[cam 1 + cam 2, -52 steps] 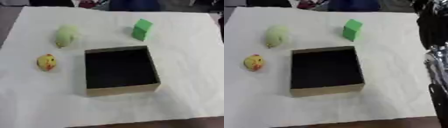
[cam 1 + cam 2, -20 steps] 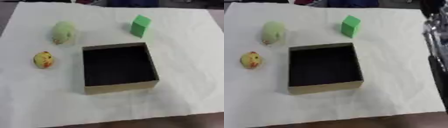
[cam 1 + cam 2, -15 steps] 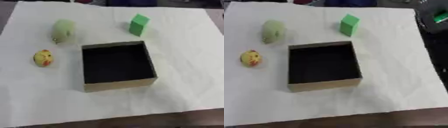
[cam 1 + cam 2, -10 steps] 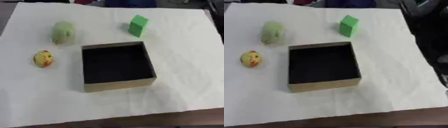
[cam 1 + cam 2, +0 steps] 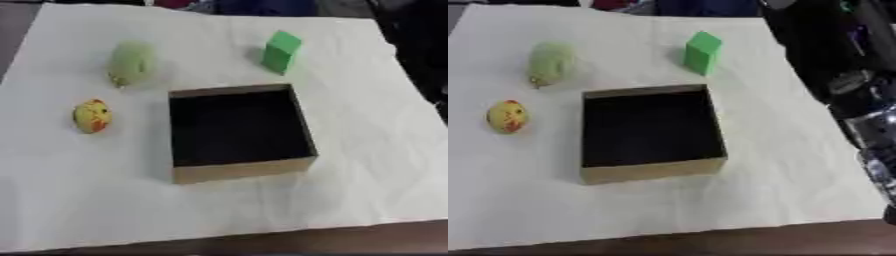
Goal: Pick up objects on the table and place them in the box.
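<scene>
An open cardboard box point(image 5: 241, 171) with a dark inside stands in the middle of the white cloth. A green block point(image 5: 281, 51) stands upright behind its far right corner. A pale green rounded toy point(image 5: 132, 62) lies at the far left, and a yellow toy with red marks point(image 5: 92, 115) lies left of the box. My right hand point(image 5: 811, 45) shows as a blurred dark mass at the upper right, to the right of the green block and apart from it. Its black and silver arm point(image 5: 872, 125) runs down the right edge. My left hand is out of view.
The white cloth point(image 5: 367, 190) covers the table, whose brown front edge point(image 5: 262, 242) shows at the bottom. Dark shapes lie beyond the cloth's far edge.
My right arm has come further in from the right edge, and its dark upper part now reaches closer to the green block. The toys, block and box have stayed in place.
</scene>
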Action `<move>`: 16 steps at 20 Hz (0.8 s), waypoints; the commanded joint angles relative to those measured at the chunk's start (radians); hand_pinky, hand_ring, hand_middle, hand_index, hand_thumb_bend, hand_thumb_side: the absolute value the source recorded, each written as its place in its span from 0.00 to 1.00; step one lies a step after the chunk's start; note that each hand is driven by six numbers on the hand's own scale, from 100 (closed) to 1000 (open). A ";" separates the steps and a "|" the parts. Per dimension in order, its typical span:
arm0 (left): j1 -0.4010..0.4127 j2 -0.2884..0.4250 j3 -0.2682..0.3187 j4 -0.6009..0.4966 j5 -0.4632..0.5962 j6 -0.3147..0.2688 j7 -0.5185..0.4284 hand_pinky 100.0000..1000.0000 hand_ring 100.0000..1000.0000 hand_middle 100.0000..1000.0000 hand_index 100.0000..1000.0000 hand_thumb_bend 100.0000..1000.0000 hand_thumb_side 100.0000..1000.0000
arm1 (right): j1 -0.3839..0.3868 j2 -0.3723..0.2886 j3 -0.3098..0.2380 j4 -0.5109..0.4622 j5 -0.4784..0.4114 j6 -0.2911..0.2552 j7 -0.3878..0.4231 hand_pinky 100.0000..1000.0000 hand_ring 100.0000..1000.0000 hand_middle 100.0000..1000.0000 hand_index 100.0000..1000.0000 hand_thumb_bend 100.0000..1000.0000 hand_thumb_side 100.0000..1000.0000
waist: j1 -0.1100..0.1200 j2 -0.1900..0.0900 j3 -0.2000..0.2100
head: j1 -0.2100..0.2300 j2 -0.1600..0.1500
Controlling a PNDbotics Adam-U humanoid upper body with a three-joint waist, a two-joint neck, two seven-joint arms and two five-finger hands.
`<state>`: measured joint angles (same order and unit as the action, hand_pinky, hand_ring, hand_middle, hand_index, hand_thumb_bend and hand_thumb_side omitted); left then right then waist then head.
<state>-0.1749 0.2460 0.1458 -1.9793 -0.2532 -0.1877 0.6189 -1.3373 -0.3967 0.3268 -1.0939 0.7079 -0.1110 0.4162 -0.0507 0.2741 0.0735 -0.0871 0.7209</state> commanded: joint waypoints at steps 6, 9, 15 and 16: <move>-0.005 0.017 -0.003 -0.021 0.005 -0.001 -0.008 0.46 0.61 0.64 0.76 0.22 1.00 | -0.063 0.079 -0.034 0.192 0.158 -0.080 0.082 0.88 0.95 0.88 0.88 0.73 1.00 | 0.009 -0.023 0.007 | -0.014 -0.005; -0.006 0.017 -0.003 -0.021 0.005 -0.001 -0.008 0.46 0.61 0.64 0.76 0.22 1.00 | -0.066 0.089 -0.038 0.231 0.192 -0.105 0.111 0.89 0.96 0.90 0.89 0.77 0.97 | 0.008 -0.023 0.006 | -0.013 -0.006; -0.006 0.016 -0.002 -0.021 0.005 0.000 -0.007 0.46 0.61 0.64 0.76 0.22 1.00 | -0.064 0.094 -0.047 0.293 0.260 -0.155 0.166 0.91 0.99 0.94 0.92 0.81 0.94 | 0.007 -0.024 0.005 | -0.011 -0.007; -0.006 0.016 -0.002 -0.021 0.005 0.000 -0.007 0.46 0.61 0.64 0.76 0.22 1.00 | -0.063 0.094 -0.051 0.304 0.267 -0.161 0.172 0.91 0.99 0.94 0.93 0.81 0.94 | 0.007 -0.024 0.005 | -0.011 -0.007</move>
<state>-0.1750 0.2460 0.1450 -1.9793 -0.2461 -0.1879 0.6133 -1.3735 -0.2930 0.2889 -0.7946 0.9584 -0.2631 0.5791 -0.0491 0.2739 0.0795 -0.0985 0.7203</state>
